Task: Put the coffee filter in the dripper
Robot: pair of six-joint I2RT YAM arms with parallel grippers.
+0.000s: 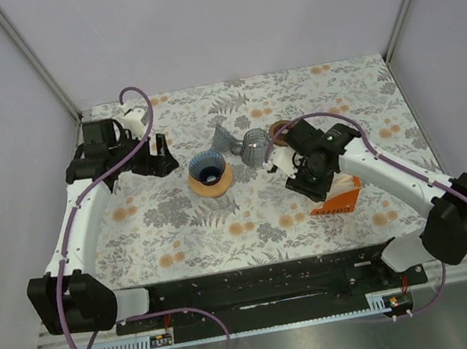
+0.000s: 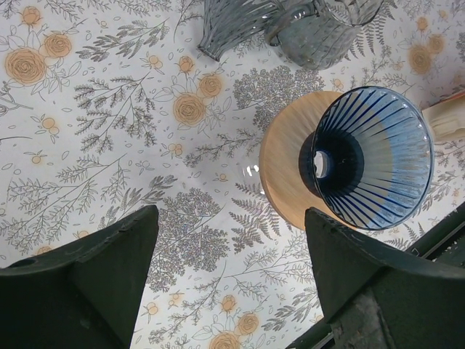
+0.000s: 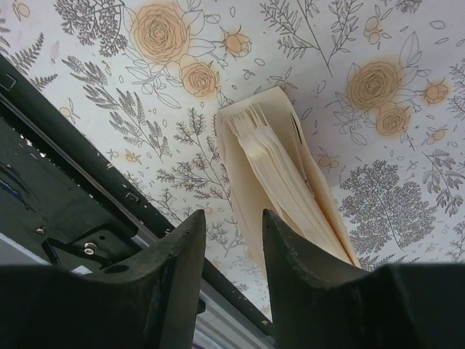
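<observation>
The blue ribbed glass dripper stands mouth up on a round wooden base in the middle of the flowered table. A stack of cream paper coffee filters stands on the cloth, in an orange packet. My right gripper hangs over the stack's near end, jaws narrowly apart; the nearest sheet's edge runs by the right finger, and no grip shows. My left gripper is wide open just left of the dripper, holding nothing.
Two clear ribbed glass vessels stand behind the dripper, seen in the left wrist view as a cone and a jug. A brown round thing sits behind the right wrist. The black base rail runs close by the filters.
</observation>
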